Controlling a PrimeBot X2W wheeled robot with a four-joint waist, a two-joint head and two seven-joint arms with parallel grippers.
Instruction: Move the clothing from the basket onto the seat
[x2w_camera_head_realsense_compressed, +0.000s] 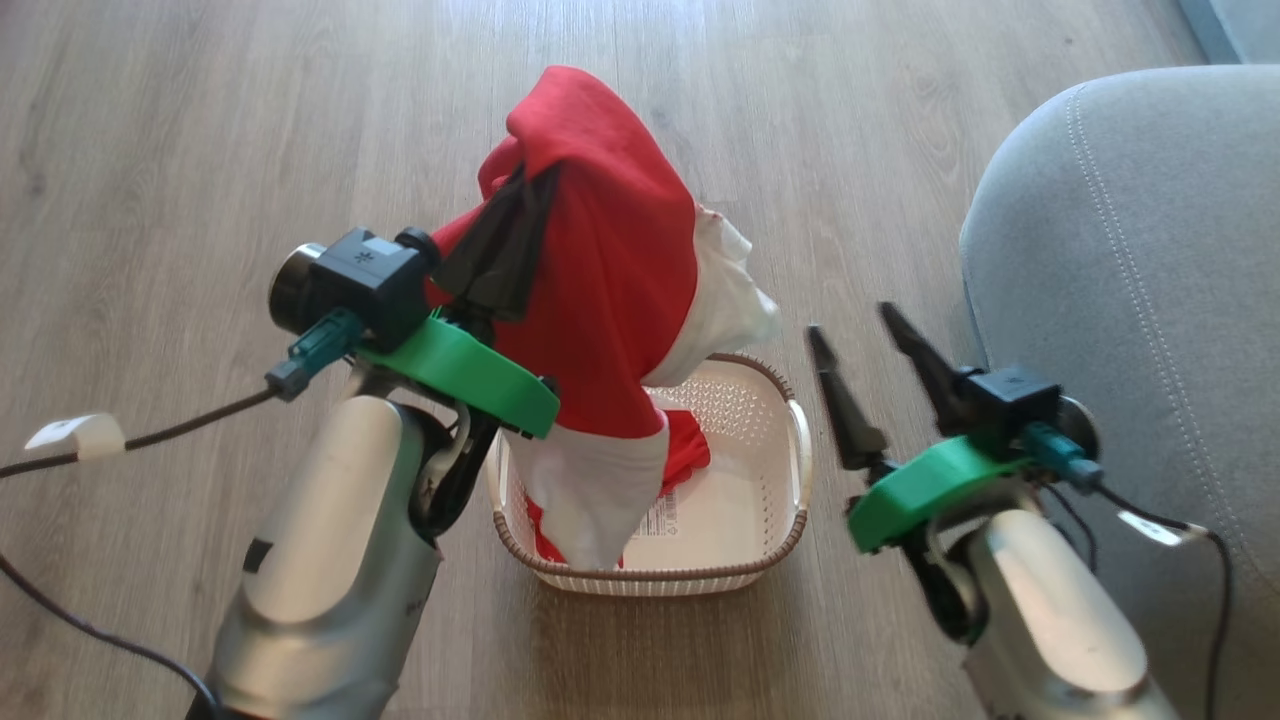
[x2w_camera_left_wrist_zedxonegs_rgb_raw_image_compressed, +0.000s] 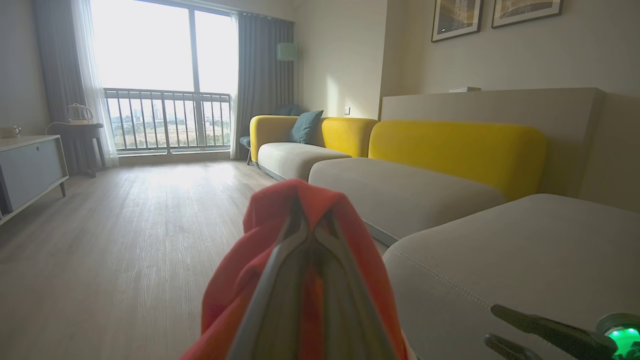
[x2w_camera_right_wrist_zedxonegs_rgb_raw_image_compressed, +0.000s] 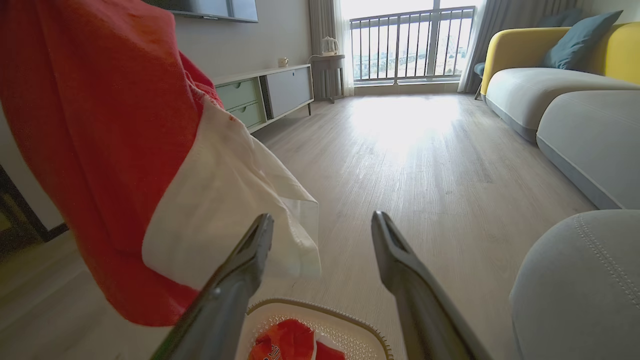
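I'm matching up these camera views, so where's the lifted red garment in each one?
Head view: red garment, centre, hanging over the basket.
Left wrist view: garment, bottom centre, in the left gripper.
Right wrist view: garment, upper left.
Shared landmark: grey seat, right side.

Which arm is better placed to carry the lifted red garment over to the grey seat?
Left. The left gripper is shut on the red garment, which hangs above the basket. The right gripper is open and empty, nearer the seat.
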